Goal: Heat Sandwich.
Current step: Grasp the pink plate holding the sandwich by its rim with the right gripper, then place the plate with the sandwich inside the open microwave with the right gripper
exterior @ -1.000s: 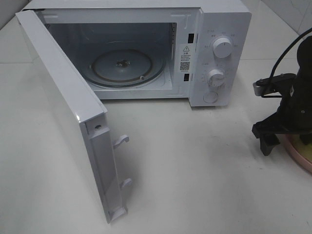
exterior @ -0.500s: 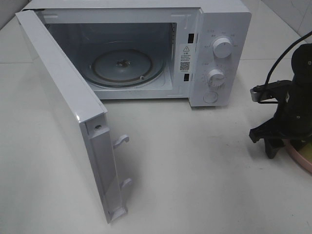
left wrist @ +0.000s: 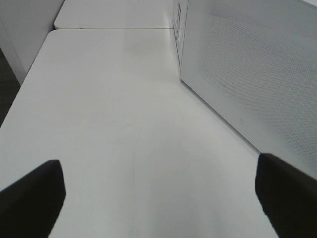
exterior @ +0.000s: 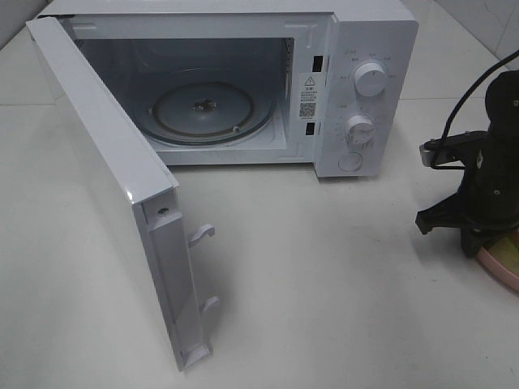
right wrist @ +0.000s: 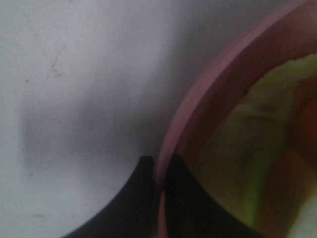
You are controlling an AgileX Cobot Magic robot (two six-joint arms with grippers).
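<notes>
White table (exterior: pixel 324 267) carrying a microwave (exterior: pixel 389 49) and a pink plate (exterior: pixel 503 270)

The tabletop is plain white, with a seam running across near the back. The white microwave stands at the rear, its door (exterior: pixel 105 178) swung wide open over the table. The plate sits well apart, at the right edge of view.

The microwave (exterior: pixel 373 49) stands at the rear of the counter (exterior: pixel 324 267), with its door (exterior: pixel 105 186) swung out to the left front (turntable (exterior: pixel 212 109) inside the cavity). The plate (exterior: pixel 499 273) lies at the counter's right edge and carries the sandwich (right wrist: pixel 233 144).
</notes>
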